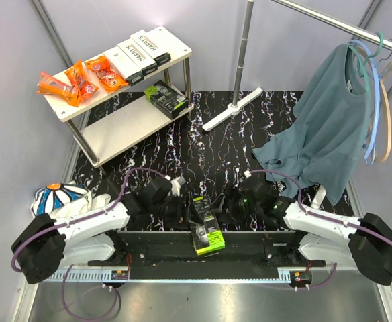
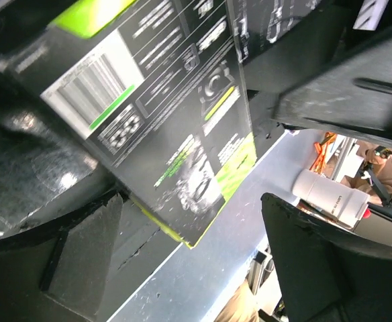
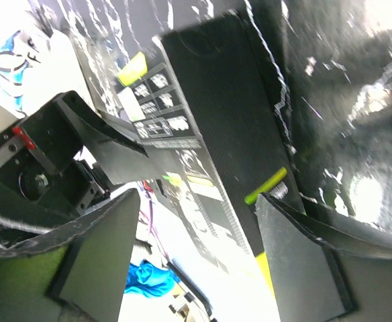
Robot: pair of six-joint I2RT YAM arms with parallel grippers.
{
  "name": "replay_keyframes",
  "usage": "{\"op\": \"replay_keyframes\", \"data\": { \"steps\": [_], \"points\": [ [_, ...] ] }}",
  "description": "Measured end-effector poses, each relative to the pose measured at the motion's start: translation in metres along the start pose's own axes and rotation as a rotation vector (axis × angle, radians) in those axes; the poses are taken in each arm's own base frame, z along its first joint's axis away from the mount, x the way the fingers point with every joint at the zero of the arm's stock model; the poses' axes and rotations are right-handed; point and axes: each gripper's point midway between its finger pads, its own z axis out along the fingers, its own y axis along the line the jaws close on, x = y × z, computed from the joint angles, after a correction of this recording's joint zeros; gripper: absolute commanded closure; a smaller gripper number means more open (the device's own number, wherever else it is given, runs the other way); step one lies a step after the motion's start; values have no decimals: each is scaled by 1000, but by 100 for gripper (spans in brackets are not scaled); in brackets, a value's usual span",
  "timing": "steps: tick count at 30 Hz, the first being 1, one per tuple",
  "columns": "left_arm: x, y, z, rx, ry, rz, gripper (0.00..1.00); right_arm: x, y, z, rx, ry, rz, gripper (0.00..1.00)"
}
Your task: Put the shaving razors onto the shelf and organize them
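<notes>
Shelf [image 1: 115, 127], tabletop's far-left corner.
- Top board: three orange packets [image 1: 78, 82], three white HARRY'S boxes [image 1: 137, 50].
- Lower board: one black-and-lime pack [image 1: 166, 97].

Second black-and-lime pack [image 1: 208, 240], tabletop's near edge, between left gripper [image 2: 196, 235] and right gripper [image 3: 196, 235]. Both jaws spread, gripping nothing.

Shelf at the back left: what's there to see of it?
The shelf has two white boards on thin silver legs and stands upright at the far left. Its top holds three orange packets and three white boxes in a row; the lower board holds one black-and-green pack at its right end.
</notes>
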Motion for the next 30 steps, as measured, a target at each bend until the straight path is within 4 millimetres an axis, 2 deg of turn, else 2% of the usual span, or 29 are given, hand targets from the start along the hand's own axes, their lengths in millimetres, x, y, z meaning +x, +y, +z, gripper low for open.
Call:
{"op": "replay_keyframes", "data": {
  "steps": [6,9,14,19,21,22,26,30],
  "points": [
    [7,9,-2,-32,17,-44,12,9,-19,-4,59,28,15,19],
    [14,17,-2,-42,20,-67,12,15,-26,-4,79,51,18,25],
    [25,26,-2,-72,45,-103,12,21,-35,-3,110,72,21,27],
    [40,35,7,-136,100,-98,11,28,-45,3,150,98,18,31],
    [45,36,12,-161,118,-100,11,29,-42,6,148,105,11,33],
    [45,33,15,-165,120,-93,11,30,-40,8,147,109,5,39],
    [42,29,22,-182,91,-83,12,38,-32,14,137,133,-17,51],
    [39,30,30,-151,38,-124,18,42,-28,17,128,141,-29,55]
  ]
}}
